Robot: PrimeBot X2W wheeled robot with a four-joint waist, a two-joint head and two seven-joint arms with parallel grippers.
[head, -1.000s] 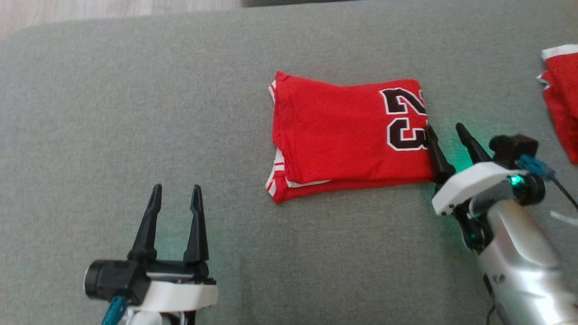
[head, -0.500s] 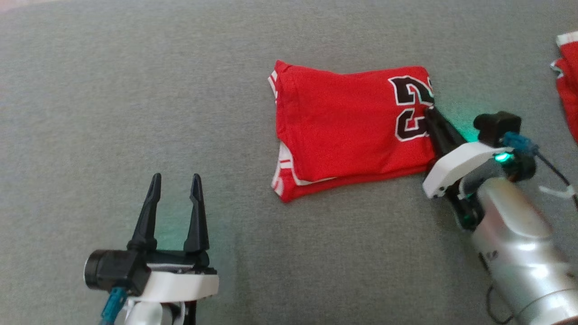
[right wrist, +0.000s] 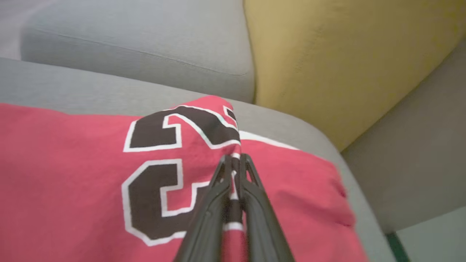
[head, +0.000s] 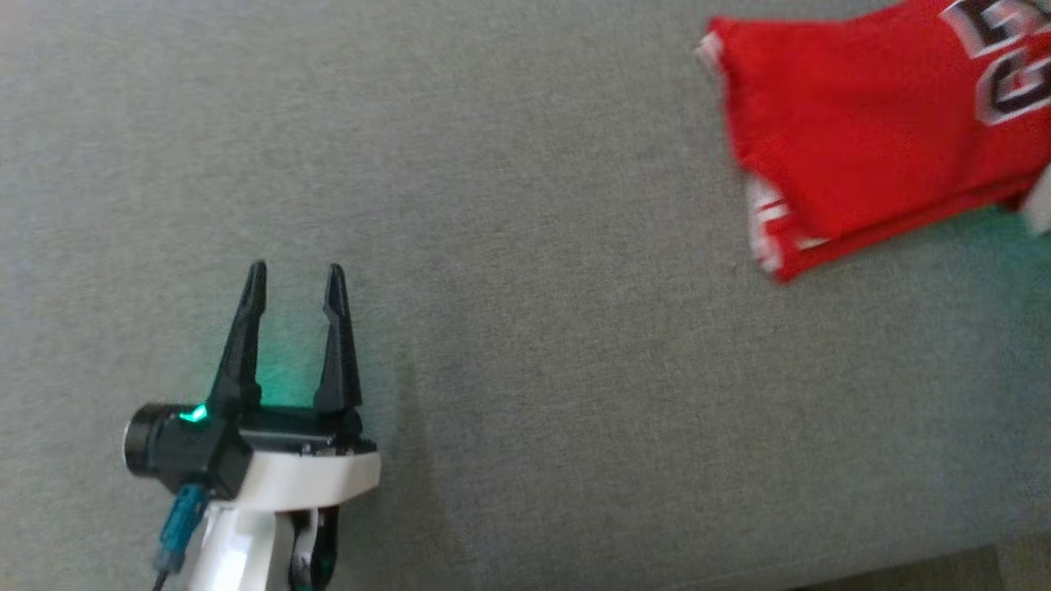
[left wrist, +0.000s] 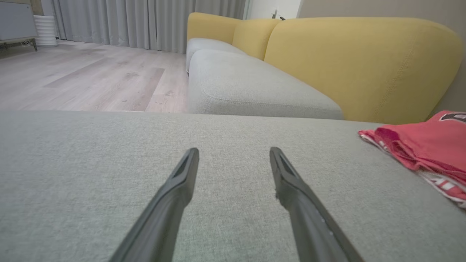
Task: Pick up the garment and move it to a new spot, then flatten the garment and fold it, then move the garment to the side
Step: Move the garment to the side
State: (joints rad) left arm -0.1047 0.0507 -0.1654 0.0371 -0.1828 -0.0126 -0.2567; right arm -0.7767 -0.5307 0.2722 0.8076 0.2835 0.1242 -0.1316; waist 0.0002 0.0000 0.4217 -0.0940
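Right gripper (right wrist: 236, 158), open a second ago, is now pinching the folded garment (head: 854, 131) by its numbered edge on the grey cushion (head: 525, 246) — already dragging it sideways — while left gripper (head: 296, 272) is idling open.

The garment (head: 854, 139) runs off the head view's right edge, its number (head: 1006, 82) blurred.

Even soft daylight, slight motion blur
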